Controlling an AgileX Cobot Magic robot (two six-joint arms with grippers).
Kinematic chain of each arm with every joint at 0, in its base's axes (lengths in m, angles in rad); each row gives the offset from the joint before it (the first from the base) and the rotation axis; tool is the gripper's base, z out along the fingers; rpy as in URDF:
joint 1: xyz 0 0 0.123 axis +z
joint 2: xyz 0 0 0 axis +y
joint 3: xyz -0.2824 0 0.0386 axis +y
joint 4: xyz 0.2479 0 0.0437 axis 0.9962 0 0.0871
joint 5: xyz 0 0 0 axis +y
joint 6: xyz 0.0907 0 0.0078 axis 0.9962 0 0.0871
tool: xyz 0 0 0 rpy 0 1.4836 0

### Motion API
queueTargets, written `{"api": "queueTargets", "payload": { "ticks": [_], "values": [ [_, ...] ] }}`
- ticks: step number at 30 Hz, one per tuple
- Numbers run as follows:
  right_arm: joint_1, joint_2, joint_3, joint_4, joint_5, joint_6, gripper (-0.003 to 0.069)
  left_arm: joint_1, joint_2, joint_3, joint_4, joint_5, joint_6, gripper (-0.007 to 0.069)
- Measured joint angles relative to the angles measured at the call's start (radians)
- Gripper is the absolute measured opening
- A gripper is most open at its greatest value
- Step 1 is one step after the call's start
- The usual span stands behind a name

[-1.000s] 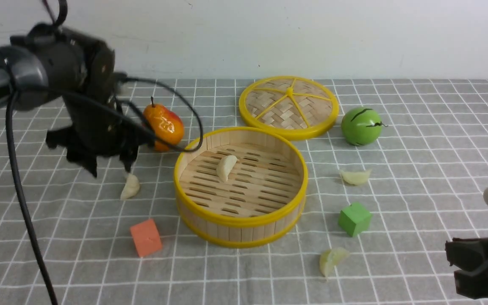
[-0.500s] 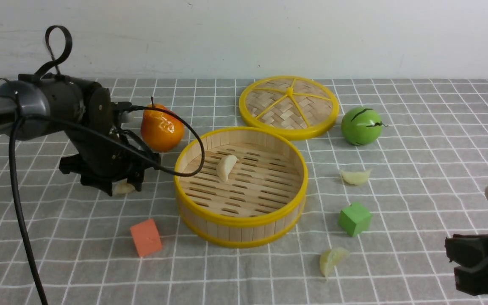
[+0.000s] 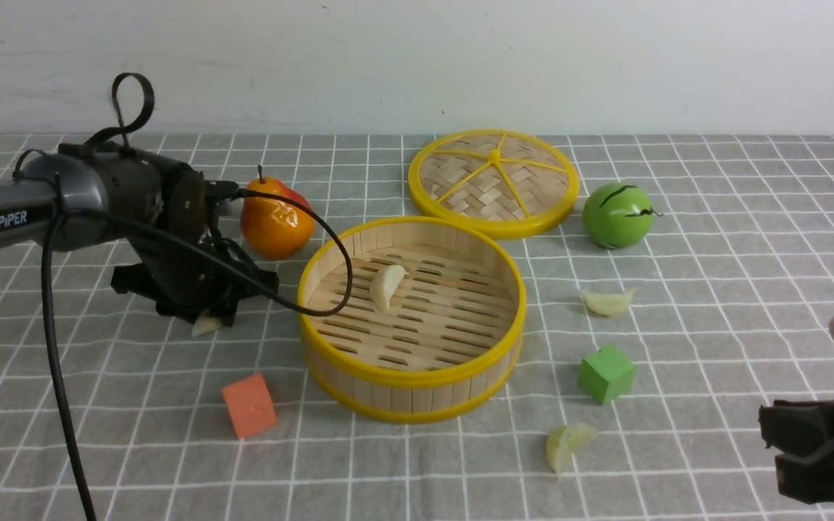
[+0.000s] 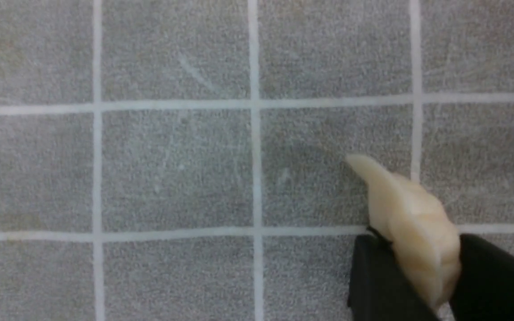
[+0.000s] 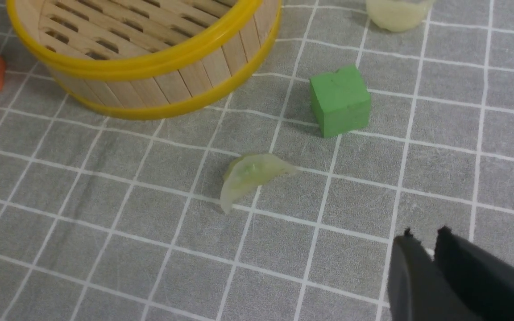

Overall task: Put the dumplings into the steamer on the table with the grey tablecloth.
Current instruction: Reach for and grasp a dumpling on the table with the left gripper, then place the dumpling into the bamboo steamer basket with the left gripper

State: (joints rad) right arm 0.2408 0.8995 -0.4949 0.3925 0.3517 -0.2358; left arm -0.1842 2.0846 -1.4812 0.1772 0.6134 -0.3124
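The pleated cream dumpling (image 4: 417, 223), crescent-shaped, sits at nine o'clock of the slatted bamboo steamer (image 3: 410, 318), between my left gripper's fingertips (image 4: 426, 267), which clamp its sides. Beneath is smooth-woven grey tablecloth (image 3: 359, 470), white-gridded. My right gripper's (image 5: 420, 240) fingers stand slightly apart at four o'clock.

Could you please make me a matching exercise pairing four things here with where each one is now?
Things:
1. Left end effector
2. Steamer
3. Lid
4. Green cube

Places or states:
A. Behind the steamer, lying flat
B. Between the two dumplings on the robot's right
C. Closed around a dumpling
D. Holding one dumpling on its slatted floor

Pairs: 1-C, 2-D, 3-A, 4-B
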Motion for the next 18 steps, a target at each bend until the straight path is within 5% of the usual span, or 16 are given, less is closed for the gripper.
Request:
{"api": "queueTargets", "payload": {
  "ticks": [11, 18],
  "values": [
    [0.0, 0.0, 0.0, 0.001, 0.002, 0.0, 0.0094, -0.078, -0.199, -0.086, -0.074, 0.106, 0.0, 0.0189],
    [0.0, 0.0, 0.0, 0.001, 0.001, 0.0, 0.01, -0.301, -0.201, -0.093, -0.225, 0.093, 0.026, 0.0189]
  ]
}}
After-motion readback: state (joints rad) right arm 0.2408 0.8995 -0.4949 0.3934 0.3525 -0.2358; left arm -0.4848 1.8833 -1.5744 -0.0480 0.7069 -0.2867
